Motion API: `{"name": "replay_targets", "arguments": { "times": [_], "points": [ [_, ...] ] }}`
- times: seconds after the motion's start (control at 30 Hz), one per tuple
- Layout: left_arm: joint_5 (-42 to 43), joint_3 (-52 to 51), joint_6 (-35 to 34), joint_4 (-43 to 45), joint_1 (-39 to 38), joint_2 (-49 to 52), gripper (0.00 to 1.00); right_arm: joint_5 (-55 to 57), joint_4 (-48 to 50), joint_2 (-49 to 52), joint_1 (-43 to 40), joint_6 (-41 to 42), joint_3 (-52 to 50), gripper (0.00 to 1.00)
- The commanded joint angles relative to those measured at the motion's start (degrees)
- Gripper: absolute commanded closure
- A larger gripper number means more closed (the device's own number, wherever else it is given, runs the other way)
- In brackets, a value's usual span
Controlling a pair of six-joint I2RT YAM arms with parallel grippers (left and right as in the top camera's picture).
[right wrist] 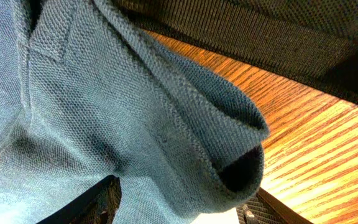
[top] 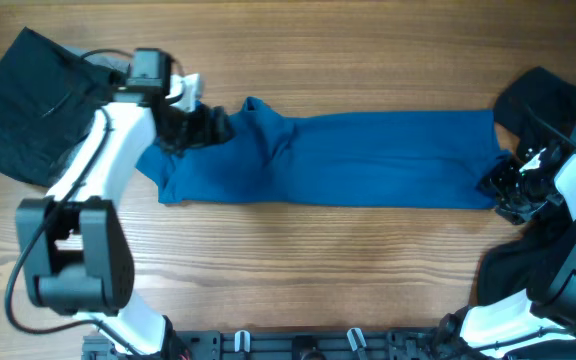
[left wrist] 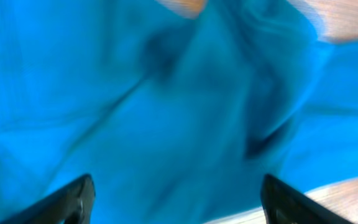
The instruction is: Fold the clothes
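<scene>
Table (top: 298, 270) friction could drag the blue polo shirt (top: 368, 160), a long band stretched between both arms' fingers, out of its lengthwise fold if one end pulls early. A black garment (top: 28, 100) just behind the left fingers (left wrist: 73, 199) might get snagged along. Those stand apart over bunched cloth, so a shallow close may pinch one layer only. The right fingers (right wrist: 101, 199) flank the hem; whether they clamp it I cannot tell.

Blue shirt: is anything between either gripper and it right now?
Nothing visible. The left gripper is above the shirt at one end, and the right gripper is at the other. The black garments lie beside the ends, not between.
</scene>
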Motion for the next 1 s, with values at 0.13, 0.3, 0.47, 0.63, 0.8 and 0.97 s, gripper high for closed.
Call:
{"name": "replay_targets", "arguments": {
  "times": [0.13,0.3,0.47,0.63,0.8,0.97],
  "points": [
    [-6.99,-3.91,11.5,-6.88,3.8,0.57,0.4,0.98,-0.07,1.01,0.07,-0.15,1.07,0.37],
    [-12.7,-6.56,11.45,-2.12,3.8,0.68,0.38,0.98,-0.15,1.01,0.07,-0.15,1.07,0.37],
    [-13.66,-9.31,12.55,0.02,3.8,2.54,0.48,0.98,-0.31,1.01,0.07,-0.15,1.07,0.37],
    [-19.15,-10.29,12.55,0.92,3.82,4.46,0.9,0.96,-0.28,1.01,0.07,-0.15,1.07,0.37],
    [-25.77,-5.81,12.33,2.43,4.13,4.46,0.96,0.98,-0.22,1.01,0.07,-0.15,1.07,0.37],
    [-25.94,-5.05,12.02,3.15,4.07,4.39,0.18,0.98,-0.26,1.01,0.07,-0.17,1.07,0.37]
  ]
}}
